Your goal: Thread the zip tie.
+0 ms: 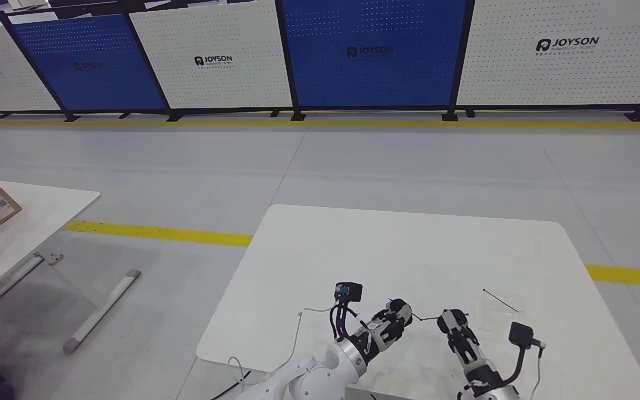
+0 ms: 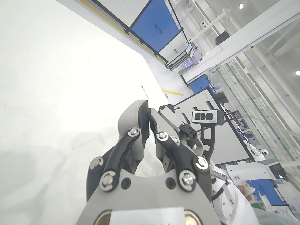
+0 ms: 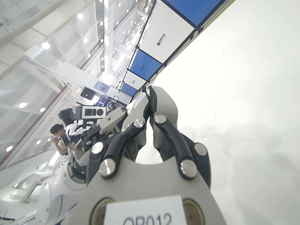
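The big white flat worktop point(image 1: 420, 250) takes up the lower middle of the top view. Both arms sit low at its near edge, side by side and close to each other.

The left gripper point(image 2: 148, 106) is pinched tight, its two grey fingers with black pads pressed together. The right gripper point(image 3: 150, 91) is pinched tight too. The two grippers' tips are near each other.

The thin black plastic zip tie point(image 1: 426, 319) is between the two grippers. From above it looks like a short dark line going from one gripper to the other. In the right wrist view a small black end of it pokes out past the right gripper's tips, so that gripper is holding it. The left gripper looks to be holding the other end, though the tie is very thin there and hard to see.

A second thin black strip point(image 1: 502, 299) lies flat on the worktop. It is out past the right gripper and well apart from both grippers.

How far along is the job? I think the picking up is done, because the tie is held at both ends. The hard part is still left. I see no loop yet, and I cannot see the pointed end going into the little square head. To finish, that end must line up with the hole, go in, and be pulled through.
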Controlling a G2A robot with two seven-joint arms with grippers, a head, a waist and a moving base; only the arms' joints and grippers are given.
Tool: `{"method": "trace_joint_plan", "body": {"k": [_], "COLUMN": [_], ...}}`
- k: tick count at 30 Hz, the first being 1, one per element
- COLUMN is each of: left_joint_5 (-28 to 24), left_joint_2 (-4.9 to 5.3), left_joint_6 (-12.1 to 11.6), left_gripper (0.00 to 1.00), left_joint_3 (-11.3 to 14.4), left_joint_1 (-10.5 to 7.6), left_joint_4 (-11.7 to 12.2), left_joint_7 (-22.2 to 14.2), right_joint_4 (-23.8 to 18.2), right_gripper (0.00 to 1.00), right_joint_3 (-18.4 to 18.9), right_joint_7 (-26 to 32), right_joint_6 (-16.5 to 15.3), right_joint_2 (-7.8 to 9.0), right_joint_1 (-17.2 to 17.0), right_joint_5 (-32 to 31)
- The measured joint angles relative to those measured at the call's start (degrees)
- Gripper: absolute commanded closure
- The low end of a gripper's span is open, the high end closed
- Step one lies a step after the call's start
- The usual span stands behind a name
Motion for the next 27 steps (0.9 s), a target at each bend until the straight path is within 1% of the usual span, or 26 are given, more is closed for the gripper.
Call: {"method": "trace_joint_plan", "body": {"k": [7, 20, 27], "left_joint_5": [0.0, 0.0, 0.0], "left_joint_2": [0.00, 0.00, 0.00], "left_joint_6": [0.0, 0.0, 0.0], "left_gripper": [1.00, 1.00, 1.00], "left_joint_3": [0.0, 0.0, 0.0], "left_joint_1": [0.00, 0.00, 0.00], "left_joint_4": [0.0, 0.0, 0.0], "left_joint_7": [0.0, 0.0, 0.0], "right_joint_4": [-0.3, 0.6, 1.0], "right_gripper": [1.00, 1.00, 1.00], "right_joint_3": [0.4, -0.5, -0.8], "right_joint_7": [0.4, 1.8, 1.4], "right_joint_6": [-0.3, 0.1, 0.4], "right_joint_2": [-0.11, -0.56, -0.77], "right_joint_1": [-0.5, 0.8, 0.9], "right_joint_5": [0.2, 0.2, -0.6]}}
